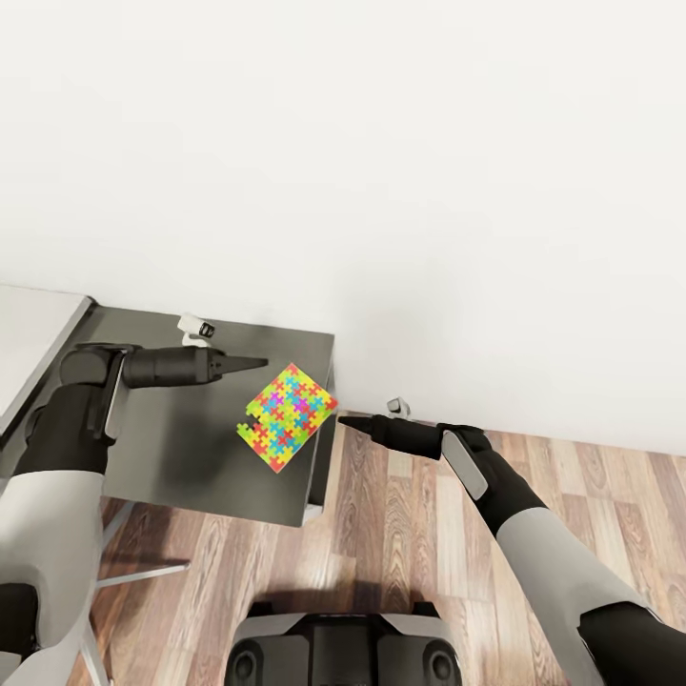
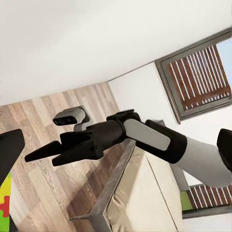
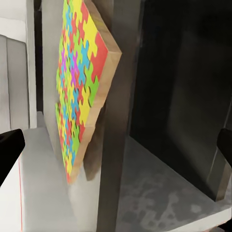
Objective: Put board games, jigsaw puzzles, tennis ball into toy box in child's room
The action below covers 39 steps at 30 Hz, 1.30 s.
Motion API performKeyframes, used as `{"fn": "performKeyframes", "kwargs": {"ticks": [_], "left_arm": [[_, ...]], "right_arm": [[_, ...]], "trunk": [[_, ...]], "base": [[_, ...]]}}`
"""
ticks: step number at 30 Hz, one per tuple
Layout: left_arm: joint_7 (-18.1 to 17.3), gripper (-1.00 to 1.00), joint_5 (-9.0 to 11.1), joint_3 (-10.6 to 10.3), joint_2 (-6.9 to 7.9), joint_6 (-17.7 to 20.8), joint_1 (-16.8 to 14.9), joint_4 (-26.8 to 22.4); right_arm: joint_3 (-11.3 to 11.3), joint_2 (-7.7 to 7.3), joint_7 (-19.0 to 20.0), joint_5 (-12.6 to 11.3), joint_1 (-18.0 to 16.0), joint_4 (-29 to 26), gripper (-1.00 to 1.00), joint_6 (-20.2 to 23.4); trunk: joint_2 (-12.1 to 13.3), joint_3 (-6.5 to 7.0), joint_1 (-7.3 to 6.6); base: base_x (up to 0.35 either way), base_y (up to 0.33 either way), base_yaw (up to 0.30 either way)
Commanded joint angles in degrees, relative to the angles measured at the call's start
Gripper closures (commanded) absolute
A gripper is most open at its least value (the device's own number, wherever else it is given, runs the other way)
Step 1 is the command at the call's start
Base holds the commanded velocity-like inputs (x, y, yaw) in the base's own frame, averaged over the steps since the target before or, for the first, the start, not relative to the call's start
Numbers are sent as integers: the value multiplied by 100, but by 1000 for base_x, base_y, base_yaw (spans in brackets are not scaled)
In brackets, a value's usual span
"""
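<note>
Colourful jigsaw puzzle (image 1: 287,417) at table (image 1: 181,448) edge

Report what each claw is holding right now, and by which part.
Nothing is held. The left claw and right claw flank the jigsaw puzzle lying on the table, neither touching it.

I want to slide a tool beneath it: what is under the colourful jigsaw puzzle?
The multicoloured square jigsaw puzzle lies flat on the dark grey tabletop, one corner overhanging its right edge above the wooden plank floor. Whatever might lie between puzzle and table is covered.
</note>
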Motion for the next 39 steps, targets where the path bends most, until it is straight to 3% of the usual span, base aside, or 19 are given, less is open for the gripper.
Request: {"fn": "performKeyframes", "kwargs": {"ticks": [1,39], "left_arm": [[-20,-100,-6,-2,2,61,-2,-1],[-20,-100,-10,-4,64,61,-1,23]], "right_arm": [[13,-5,-11,-42,-4,-3,-100,34],[12,0,-14,-78,-55,-24,-100,34]], "trunk": [[-9,-14,3],[-9,-281,3]], "base": [[30,44,0],[26,8,0]]}}
